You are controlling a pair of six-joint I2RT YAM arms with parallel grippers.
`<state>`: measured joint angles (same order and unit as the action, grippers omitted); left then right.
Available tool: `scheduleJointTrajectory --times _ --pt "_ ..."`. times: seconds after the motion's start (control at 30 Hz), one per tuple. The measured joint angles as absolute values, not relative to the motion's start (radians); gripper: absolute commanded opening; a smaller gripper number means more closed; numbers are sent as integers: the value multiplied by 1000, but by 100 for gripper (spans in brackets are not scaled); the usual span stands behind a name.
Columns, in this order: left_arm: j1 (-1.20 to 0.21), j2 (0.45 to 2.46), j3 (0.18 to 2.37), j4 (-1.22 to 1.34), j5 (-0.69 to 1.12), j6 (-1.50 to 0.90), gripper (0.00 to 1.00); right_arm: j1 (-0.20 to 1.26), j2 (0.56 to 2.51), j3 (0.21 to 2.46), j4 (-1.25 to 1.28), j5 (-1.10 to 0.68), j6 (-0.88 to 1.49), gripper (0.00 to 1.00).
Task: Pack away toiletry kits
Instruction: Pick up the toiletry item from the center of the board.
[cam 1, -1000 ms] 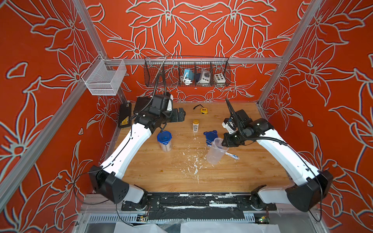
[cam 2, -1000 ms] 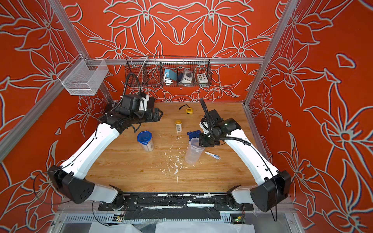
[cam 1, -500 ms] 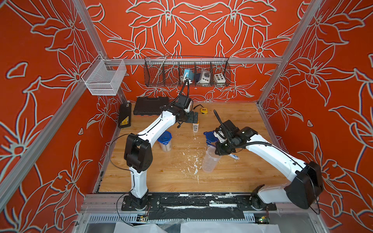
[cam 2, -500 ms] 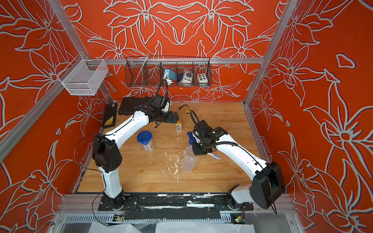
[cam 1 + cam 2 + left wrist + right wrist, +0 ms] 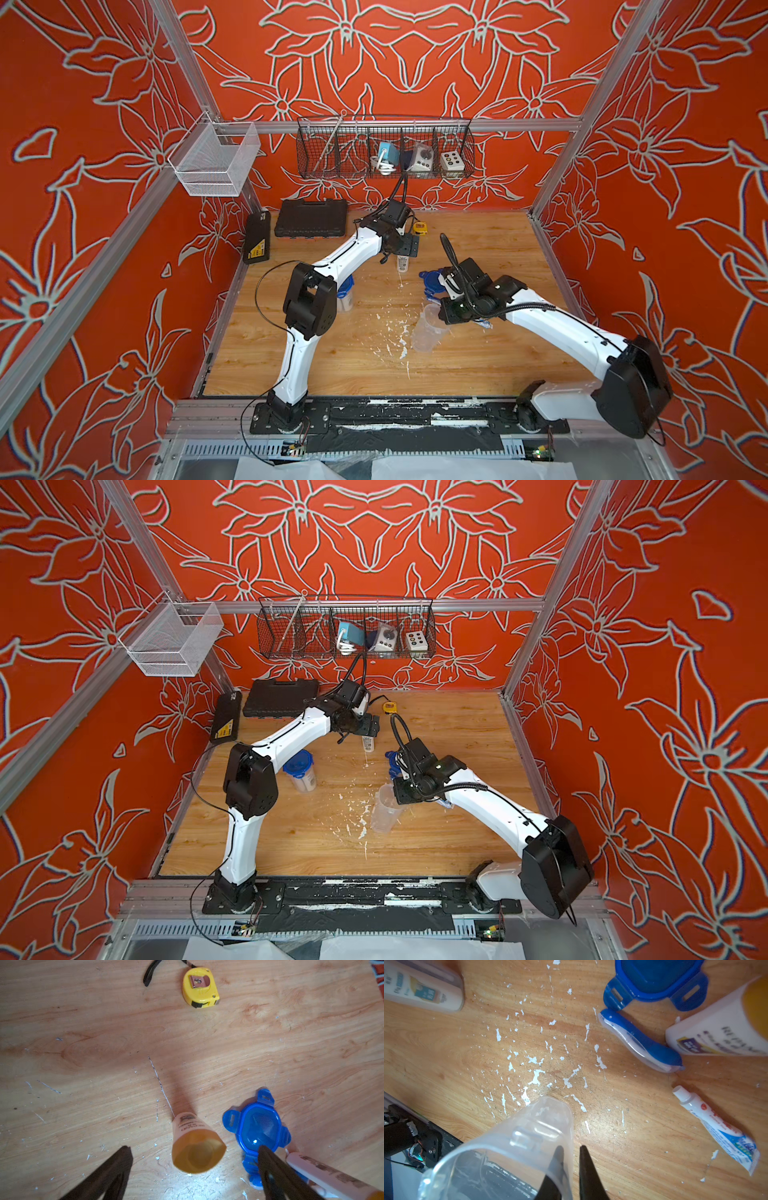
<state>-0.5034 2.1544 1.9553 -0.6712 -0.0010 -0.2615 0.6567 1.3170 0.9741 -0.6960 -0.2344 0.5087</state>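
Note:
A white bottle with a yellow cap [image 5: 197, 1147] stands upright on the wooden table, and my left gripper [image 5: 193, 1148] hangs open right above it with a finger on either side. In both top views the bottle [image 5: 402, 262] shows just under that gripper [image 5: 400, 248]. My right gripper [image 5: 571, 1148] is shut on the wall of an open clear tub [image 5: 517, 1147], one finger inside and one outside. The tub [image 5: 428, 332] leans at mid-table. Its blue four-tab lid [image 5: 654, 980] lies loose beside a blue toothbrush [image 5: 639, 1041], a white-blue tube [image 5: 716, 1128] and a second bottle [image 5: 720, 1028].
A closed tub with a blue lid [image 5: 301, 771] stands by the left arm's elbow. Two black tool cases [image 5: 311, 218] [image 5: 257, 237] sit at the back left, a yellow tape measure [image 5: 200, 988] behind the bottle. A wire basket [image 5: 384, 151] hangs on the back wall. White flecks cover mid-table.
My left arm has swung from the back left over to the standing bottle, and its jaws have narrowed slightly. My right arm has carried the clear tub a little nearer and to the left.

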Motion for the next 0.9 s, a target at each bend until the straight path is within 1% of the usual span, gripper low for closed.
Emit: scheduleJointTrajectory --times 0.27,0.4,0.43,0.57,0.67,0.77,0.9 --pt "-506 2197 1986 -676 -41 -258 78 669 1299 951 -662 -207 525 15" --pt "-511 2217 2003 -675 -56 -251 71 676 1314 953 -663 -199 532 18" --pt "-512 2222 2004 -675 -60 -250 69 680 1325 958 -664 -199 534 20" --pt "-513 2236 2005 -680 -63 -248 68 698 1359 988 -664 -193 538 32" --pt "-513 2237 2005 -682 -63 -249 65 704 1361 998 -665 -191 538 38" --pt "-513 2237 2005 -682 -63 -249 58 706 1361 1003 -667 -187 538 40" --pt "-513 2237 2007 -686 -63 -244 43 707 1360 1004 -675 -176 538 43"
